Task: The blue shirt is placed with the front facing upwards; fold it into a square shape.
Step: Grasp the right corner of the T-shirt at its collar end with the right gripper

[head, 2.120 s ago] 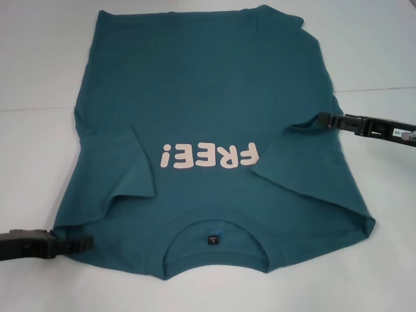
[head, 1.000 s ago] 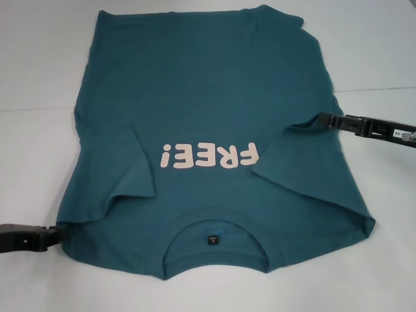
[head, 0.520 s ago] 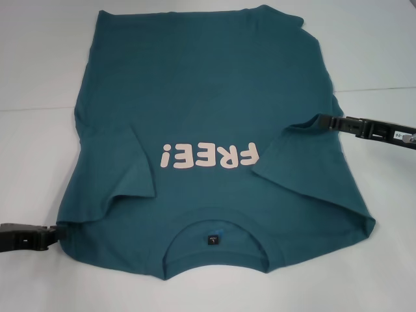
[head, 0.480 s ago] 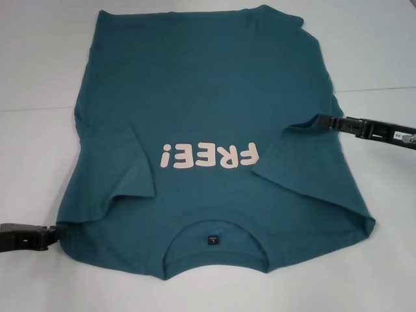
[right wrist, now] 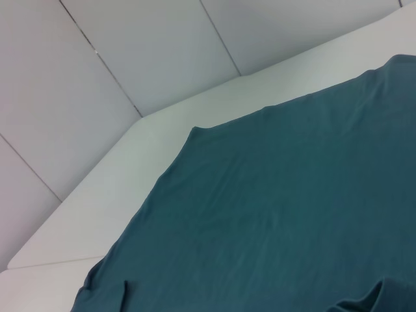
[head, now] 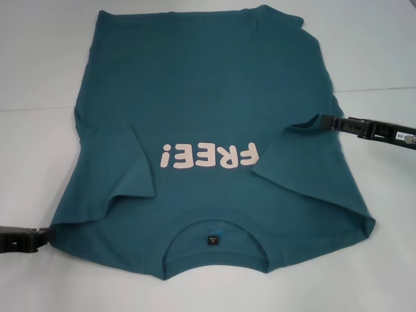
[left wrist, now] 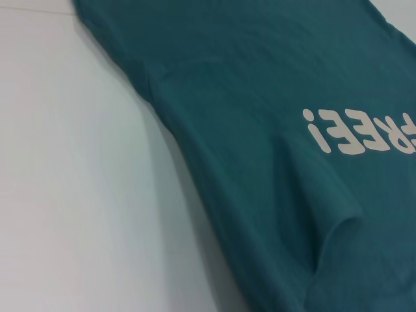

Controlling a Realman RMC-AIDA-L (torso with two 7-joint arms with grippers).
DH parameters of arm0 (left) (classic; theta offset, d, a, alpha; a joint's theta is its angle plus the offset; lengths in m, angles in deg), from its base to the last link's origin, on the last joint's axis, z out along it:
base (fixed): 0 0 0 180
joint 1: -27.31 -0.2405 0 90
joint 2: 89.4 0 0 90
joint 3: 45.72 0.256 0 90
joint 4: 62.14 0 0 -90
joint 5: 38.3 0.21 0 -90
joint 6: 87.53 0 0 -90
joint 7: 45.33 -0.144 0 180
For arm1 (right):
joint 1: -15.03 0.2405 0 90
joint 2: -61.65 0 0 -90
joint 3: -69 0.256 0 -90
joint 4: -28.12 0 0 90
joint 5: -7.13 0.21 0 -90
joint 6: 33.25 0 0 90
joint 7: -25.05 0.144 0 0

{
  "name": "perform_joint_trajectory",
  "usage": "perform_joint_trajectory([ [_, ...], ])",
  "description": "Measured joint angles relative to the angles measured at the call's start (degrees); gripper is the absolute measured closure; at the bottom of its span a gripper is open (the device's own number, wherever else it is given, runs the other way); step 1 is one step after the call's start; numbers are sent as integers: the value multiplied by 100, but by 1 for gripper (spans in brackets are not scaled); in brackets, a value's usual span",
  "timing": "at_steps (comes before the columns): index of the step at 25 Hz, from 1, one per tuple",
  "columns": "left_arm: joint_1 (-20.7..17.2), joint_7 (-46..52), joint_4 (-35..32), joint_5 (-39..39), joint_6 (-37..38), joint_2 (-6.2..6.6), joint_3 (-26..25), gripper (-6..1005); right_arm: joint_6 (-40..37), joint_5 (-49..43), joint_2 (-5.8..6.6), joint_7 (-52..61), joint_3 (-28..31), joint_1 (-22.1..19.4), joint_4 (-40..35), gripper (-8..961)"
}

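You are seeing the large teal-blue cotton T-shirt (head: 211, 140) lying print-up across the white table (head: 39, 71), filling mid-frame. Your right gripper (head: 320, 121) is open near its sleeve at right; your left gripper (head: 44, 235), state unclear, is sitting at its lower-left edge.

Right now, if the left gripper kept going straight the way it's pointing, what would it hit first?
Most likely the blue shirt: the left gripper points at its near left shoulder edge, already touching the fabric, though height above the table is unclear.
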Motion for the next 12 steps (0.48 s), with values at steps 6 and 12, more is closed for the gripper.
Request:
perform_joint_trajectory([
  [6,-40,14,-63,0,107,7,-2,995,-72,-33,53,50,7,-98,-14,10],
  [12,-156,22,-267,0,399,16,-60,995,-431,-37,305,406,22,-394,-27,10],
])
